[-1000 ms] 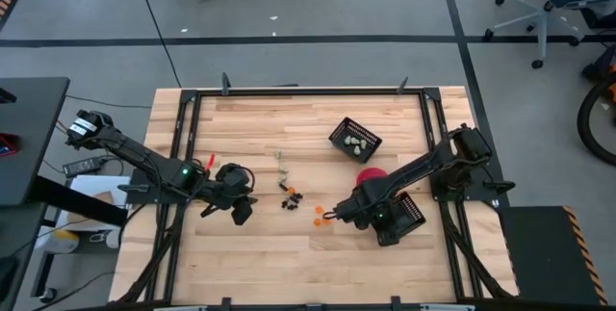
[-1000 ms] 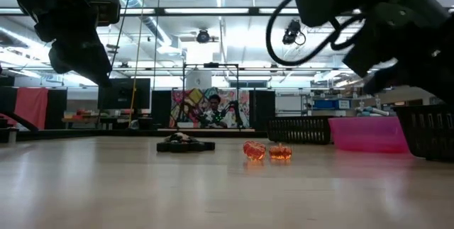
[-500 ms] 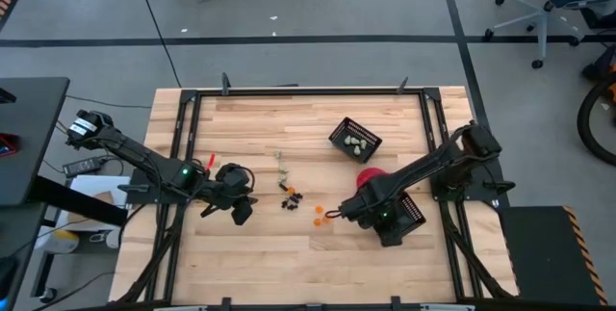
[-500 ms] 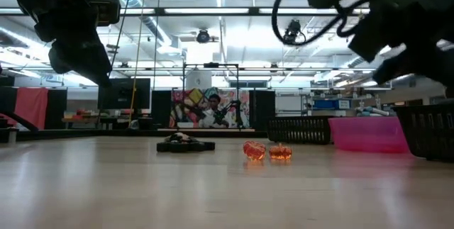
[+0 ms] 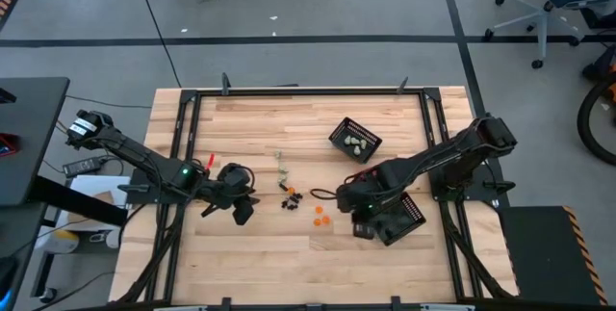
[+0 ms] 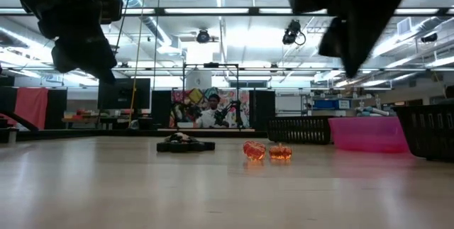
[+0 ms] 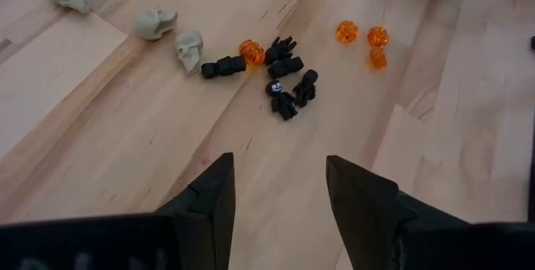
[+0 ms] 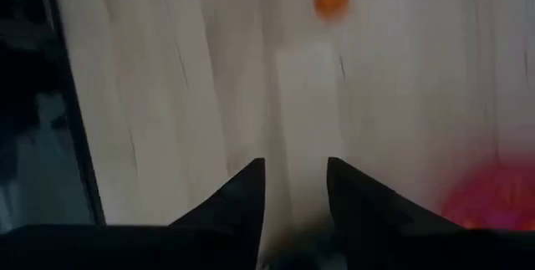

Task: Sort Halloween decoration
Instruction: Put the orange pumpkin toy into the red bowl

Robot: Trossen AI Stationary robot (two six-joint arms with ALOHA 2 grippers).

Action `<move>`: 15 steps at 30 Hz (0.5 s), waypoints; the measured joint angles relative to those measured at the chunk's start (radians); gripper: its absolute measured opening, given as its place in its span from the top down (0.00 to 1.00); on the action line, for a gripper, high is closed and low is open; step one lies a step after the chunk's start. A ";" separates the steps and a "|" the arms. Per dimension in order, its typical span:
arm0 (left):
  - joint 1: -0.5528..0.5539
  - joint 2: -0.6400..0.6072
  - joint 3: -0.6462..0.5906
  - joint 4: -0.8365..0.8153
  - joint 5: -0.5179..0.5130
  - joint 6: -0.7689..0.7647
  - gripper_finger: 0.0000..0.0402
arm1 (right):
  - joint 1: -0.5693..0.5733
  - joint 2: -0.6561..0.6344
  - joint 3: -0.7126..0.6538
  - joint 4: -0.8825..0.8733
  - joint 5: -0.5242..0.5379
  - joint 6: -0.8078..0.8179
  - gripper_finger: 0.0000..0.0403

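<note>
The Halloween decoration lies mid-table. There are orange trinkets (image 5: 321, 217) (image 7: 368, 40) (image 6: 267, 151), a black cluster (image 5: 290, 196) (image 7: 284, 73) with one orange piece among it, and pale skulls (image 5: 280, 162) (image 7: 159, 26). My right gripper (image 5: 351, 217) (image 8: 294, 174) hangs open above the wood, just right of the orange trinkets, fingers pointing steeply down with nothing between them. My left gripper (image 5: 241, 207) (image 7: 280, 178) hovers open left of the black cluster, also with nothing between its fingers.
A black slatted basket (image 5: 355, 140) holding pale trinkets stands far right of centre. A second black basket (image 5: 404, 220) sits under my right arm. The pink bowl (image 5: 371, 176) (image 6: 369, 133) lies between them, partly hidden by the arm. Bare wood lies along the near edge.
My right gripper has risen and moved left toward the table's middle, tipping from a shallow slant to steeply downward. The orange trinkets stay on the table. My left arm has kept still.
</note>
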 joint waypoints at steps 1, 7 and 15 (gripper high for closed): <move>0.000 0.000 0.000 0.006 0.000 0.000 0.60 | 0.000 0.005 0.000 0.038 0.013 0.000 0.67; 0.000 0.000 0.000 0.017 -0.001 0.000 0.60 | 0.002 0.075 0.036 0.144 0.089 -0.090 0.67; 0.000 0.000 0.000 0.020 -0.009 0.000 0.60 | 0.012 0.225 0.138 0.258 0.144 -0.291 0.62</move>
